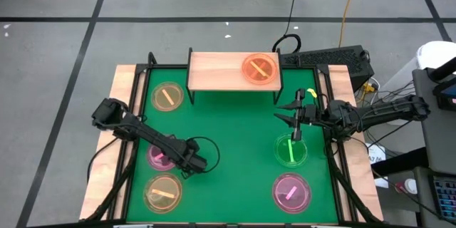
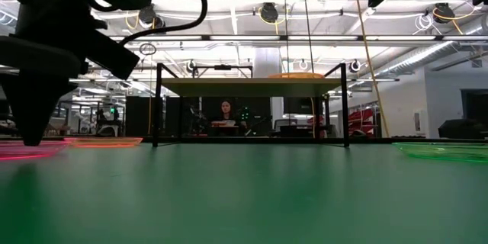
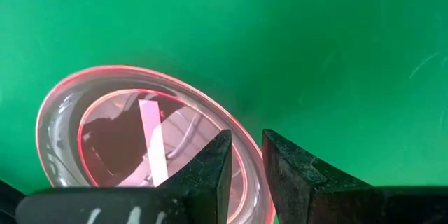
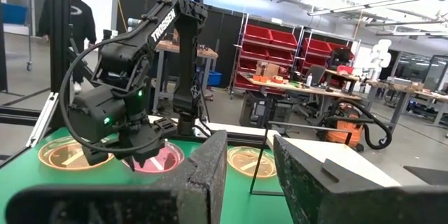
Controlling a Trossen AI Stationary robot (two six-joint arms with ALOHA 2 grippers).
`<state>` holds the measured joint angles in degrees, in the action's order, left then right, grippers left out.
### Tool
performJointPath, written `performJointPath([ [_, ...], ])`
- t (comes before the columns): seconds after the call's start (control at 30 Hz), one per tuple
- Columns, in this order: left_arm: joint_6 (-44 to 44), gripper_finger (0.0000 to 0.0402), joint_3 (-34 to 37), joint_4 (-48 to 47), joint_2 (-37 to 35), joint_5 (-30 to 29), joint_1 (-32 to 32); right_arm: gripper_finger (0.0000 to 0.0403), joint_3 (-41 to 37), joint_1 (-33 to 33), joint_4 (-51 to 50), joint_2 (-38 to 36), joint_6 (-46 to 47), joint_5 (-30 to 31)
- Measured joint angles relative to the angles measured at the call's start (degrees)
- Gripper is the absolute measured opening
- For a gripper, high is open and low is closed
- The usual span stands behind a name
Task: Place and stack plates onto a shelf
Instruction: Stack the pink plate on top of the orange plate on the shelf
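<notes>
Over the translucent pink plastic plate (image 3: 150, 136), left gripper (image 3: 245, 171) fingers narrowly parted astride its rim. Light, stiff, slippery; pinch the rim. Right gripper (image 1: 293, 120) open, idle.

Bright ceiling lamps (image 2: 268, 11) light the scene evenly, shadows on the green table (image 1: 235, 135) stay soft, and the near tabletop in the low view blurs.

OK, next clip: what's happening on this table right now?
Two robot arms are putting plates on a small wooden shelf. One orange plate already sits on it. The left gripper is down at the rim of a pink plate on the green table, fingers narrowly apart and straddling the rim. The right gripper hovers empty near a green plate. Four plates still lie on the table besides.
</notes>
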<state>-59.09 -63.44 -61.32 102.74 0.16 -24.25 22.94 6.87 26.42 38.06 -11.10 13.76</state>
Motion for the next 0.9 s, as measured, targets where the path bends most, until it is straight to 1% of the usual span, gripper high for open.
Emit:
performJointPath([
  [0.27,-1.41,0.0088,0.1,0.05,0.02,-0.02,-0.02,0.01,0.0,0.0,-0.12,0.0,0.22,0.0],
  [0.43,-4.1,0.0088,1.47,0.03,0.02,-0.04,-0.02,0.01,0.0,0.0,-0.12,-0.01,1.0,0.0],
  [0.67,-1.32,0.0085,1.88,0.0,0.02,-0.07,-0.02,0.01,0.0,0.0,-0.14,0.0,1.01,-0.02],
  [0.77,-1.21,0.0069,1.88,0.0,0.02,-0.07,-0.02,0.01,0.0,0.0,-0.14,-0.01,1.01,-0.02],
  [0.9,-1.07,0.0018,1.88,-0.02,0.02,-0.04,-0.02,0.01,0.0,0.0,-0.14,0.0,1.03,-0.02],
])
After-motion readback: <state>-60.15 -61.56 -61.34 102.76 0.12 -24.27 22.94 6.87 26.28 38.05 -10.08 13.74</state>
